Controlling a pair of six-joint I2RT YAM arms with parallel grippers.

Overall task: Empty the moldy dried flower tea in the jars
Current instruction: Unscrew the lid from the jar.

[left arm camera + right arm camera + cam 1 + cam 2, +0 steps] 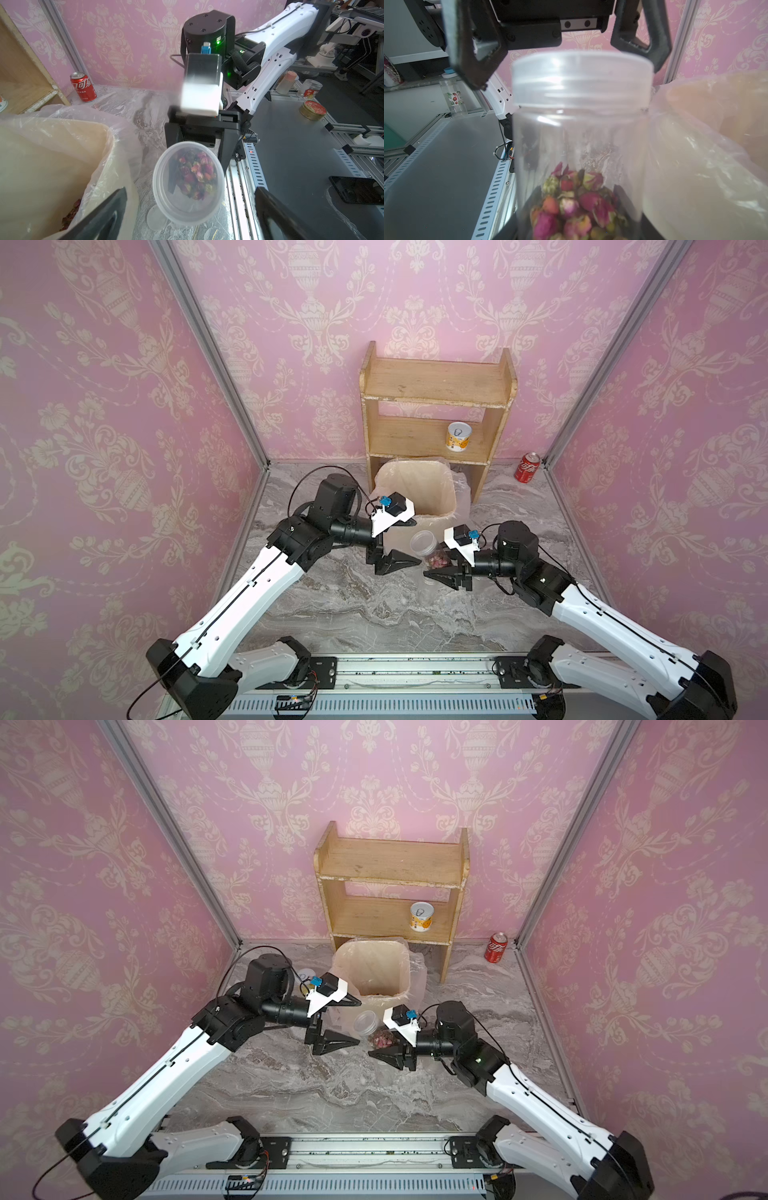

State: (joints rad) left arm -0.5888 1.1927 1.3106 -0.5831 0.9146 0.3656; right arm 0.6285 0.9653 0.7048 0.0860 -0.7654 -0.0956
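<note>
Grey marbled tabletop (374,614) fills the floor of this pink-papered booth, and from where I stand both arms reach in from the near rail and meet at its middle.

Nearest the meeting point, the right pincer (432,566) is clamped around the body of a clear jar (428,549). It holds the jar tipped well over, with the mouth turned toward the other arm. The moldy dried flower tea (437,561), pink and dark red buds, lies heaped at the closed end of the jar, between the gripping fingers. The right wrist view shows the heap (571,207) through the clear wall. Whether a lid covers the mouth I cannot tell.

Opposite, the left pincer (417,542) stands wide, one finger on each side of the jar's mouth end, and holds nothing. On the tabletop below the jar, the left wrist view shows a pale round disc (155,216).

Just behind them stands a waste bin (451,493) lined with a thin plastic bag. A few dark buds (70,212) already lie inside it.

Behind the bin stands a small wooden shelf (436,381), with a yellow-and-white tin (458,436) on its middle board. Off in the far right corner stands a red cola can (527,467), upright against the wall.
</note>
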